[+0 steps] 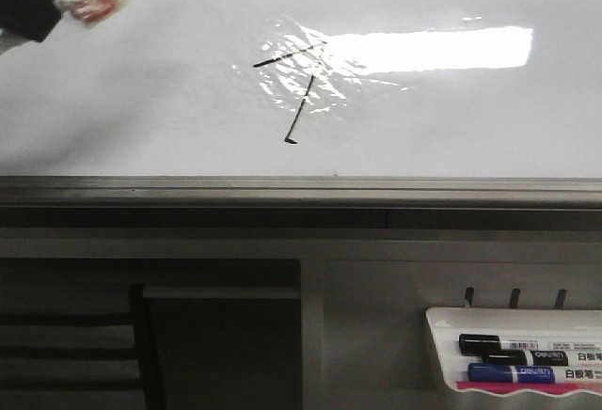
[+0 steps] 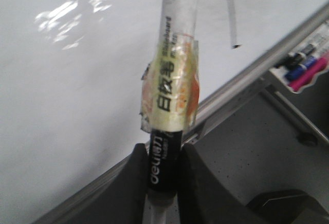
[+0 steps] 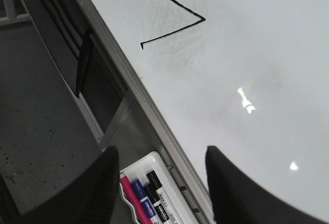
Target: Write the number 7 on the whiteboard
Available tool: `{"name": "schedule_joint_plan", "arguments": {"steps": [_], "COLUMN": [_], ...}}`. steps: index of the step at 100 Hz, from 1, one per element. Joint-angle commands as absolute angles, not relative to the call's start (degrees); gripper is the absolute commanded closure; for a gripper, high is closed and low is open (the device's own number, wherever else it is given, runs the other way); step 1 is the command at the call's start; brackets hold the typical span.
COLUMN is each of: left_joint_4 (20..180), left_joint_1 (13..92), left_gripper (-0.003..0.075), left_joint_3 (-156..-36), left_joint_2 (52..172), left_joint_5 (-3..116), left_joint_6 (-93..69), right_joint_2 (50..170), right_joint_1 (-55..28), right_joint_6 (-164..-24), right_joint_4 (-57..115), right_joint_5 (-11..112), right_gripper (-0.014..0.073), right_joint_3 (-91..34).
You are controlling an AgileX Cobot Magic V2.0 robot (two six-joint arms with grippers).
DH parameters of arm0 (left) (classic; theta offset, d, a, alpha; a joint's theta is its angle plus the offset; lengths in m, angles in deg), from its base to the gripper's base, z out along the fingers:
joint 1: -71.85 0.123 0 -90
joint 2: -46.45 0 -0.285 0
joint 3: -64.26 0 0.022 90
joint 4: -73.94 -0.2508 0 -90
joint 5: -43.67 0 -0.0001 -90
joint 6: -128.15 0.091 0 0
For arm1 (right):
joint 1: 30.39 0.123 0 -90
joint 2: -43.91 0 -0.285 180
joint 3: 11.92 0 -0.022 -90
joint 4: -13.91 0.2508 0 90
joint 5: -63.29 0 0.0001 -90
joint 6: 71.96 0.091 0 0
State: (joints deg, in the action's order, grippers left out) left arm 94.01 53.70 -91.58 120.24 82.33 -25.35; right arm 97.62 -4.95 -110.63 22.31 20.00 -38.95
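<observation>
Starting nearest you in the front view: at 5 o'clock a small white plastic marker tray (image 1: pixel 442 321) hangs below the board, holding two black-capped markers (image 1: pixel 513 345), a blue-capped marker (image 1: pixel 531 373) and a pink one (image 1: pixel 527 387) lying side by side. The same tray shows between the right gripper's (image 3: pixel 159 183) dark fingers (image 3: pixel 97 188) in the right wrist view. Those fingers stand wide apart with nothing between them.

Next up, the grey metal lower rail (image 1: pixel 301 192) runs full width across the middle of the front view, dark frame panels under it.

Above the rail sits the large glossy white whiteboard (image 1: pixel 141 109). Your thin black marker number 7 (image 1: pixel 296 90) is on it at about 12 o'clock from frame centre, just left of the bright rectangular light reflection (image 1: pixel 433 50), with its top stroke crossing the wrinkled glare patch. The downstroke ends in a small hook, apart from the rail. The right wrist view shows both strokes joined and clean.

Farthest, at 10 o'clock in the front view's corner, the left gripper (image 2: pixel 162 178) is clamped on a black-and-white taped whiteboard marker (image 2: pixel 169 95). The left wrist view shows its fingers (image 2: pixel 198 183) pressed against the barrel on both sides. You can't see the marker tip in any view, so I can't tell if it's touching the board.
</observation>
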Motion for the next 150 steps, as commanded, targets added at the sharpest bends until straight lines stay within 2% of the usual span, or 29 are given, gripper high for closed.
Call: {"name": "schedule_joint_plan", "arguments": {"steps": [1,18,41,78,88,105,110,127,150], "left_joint_4": [93.6,94.9,97.0,99.1,99.1,99.1,99.1,98.3,96.7], "left_joint_1": [57.4,62.1,62.4,62.4,62.4,62.4,62.4,62.4,62.4], "left_gripper": [0.0741,0.0741,0.0741,0.0732,0.0649,0.0361,0.0313,0.0302,0.0302], "left_joint_3": [-90.6,-85.6,-83.6,-83.6,-83.6,-83.6,-83.6,-85.6,-86.4], "left_joint_2": [119.0,119.6,122.6,126.4,126.4,126.2,126.1,123.2,112.0], "left_joint_5": [76.3,66.5,57.8,54.7,54.7,54.7,54.9,62.9,71.2], "left_joint_6": [-32.0,-34.3,-34.3,-34.3,-34.3,-34.3,-34.3,-34.3,-34.3], "right_joint_2": [97.2,97.2,97.2,97.2,97.2,97.2,97.2,96.1,93.9], "right_joint_1": [-5.5,-5.5,-5.5,-5.5,-5.5,-5.5,-5.5,-5.5,-5.6], "right_joint_6": [-110.5,-110.5,-110.5,-110.5,-110.5,-110.5,-110.5,-108.0,-85.5], "right_joint_4": [22.6,22.6,22.6,22.6,22.6,22.6,22.2,19.3,14.6], "right_joint_5": [23.1,23.1,23.1,23.1,23.0,22.9,22.8,21.6,19.2], "right_gripper": [0.0251,0.0251,0.0251,0.0251,0.0251,0.0251,0.0251,0.0251,0.0253], "right_joint_3": [-37.4,-37.4,-37.4,-37.4,-37.4,-37.4,-37.4,-37.4,-37.4]}}
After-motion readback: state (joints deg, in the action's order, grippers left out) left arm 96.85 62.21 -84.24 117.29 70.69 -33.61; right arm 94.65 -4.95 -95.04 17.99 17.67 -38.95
